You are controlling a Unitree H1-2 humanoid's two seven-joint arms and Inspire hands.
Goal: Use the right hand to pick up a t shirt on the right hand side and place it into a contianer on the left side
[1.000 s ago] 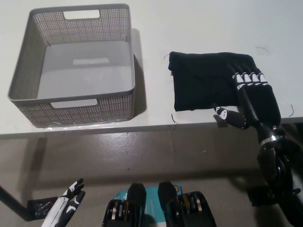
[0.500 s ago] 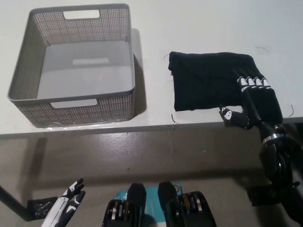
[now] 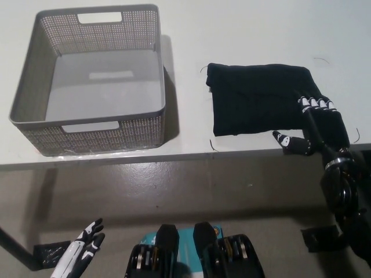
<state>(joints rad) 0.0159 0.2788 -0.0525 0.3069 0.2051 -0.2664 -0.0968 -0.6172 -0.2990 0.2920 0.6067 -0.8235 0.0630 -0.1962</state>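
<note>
A folded black t-shirt (image 3: 255, 98) lies on the white table, right of centre, near the front edge. My black right hand (image 3: 316, 124) rests flat on the shirt's lower right corner, open, fingers close together and pointing away, holding nothing. A grey perforated container (image 3: 35, 87) stands on the left of the table with nothing inside. My white left hand (image 3: 81, 252) hangs low at the bottom left, below the table, fingers apart.
The table's front edge (image 3: 174, 156) runs across the picture below the container and the shirt. Bare white tabletop separates the container from the shirt. Grey floor lies below the edge.
My right hand has slid back and to the right across the shirt, toward the table's front edge. The shirt and the container have not moved.
</note>
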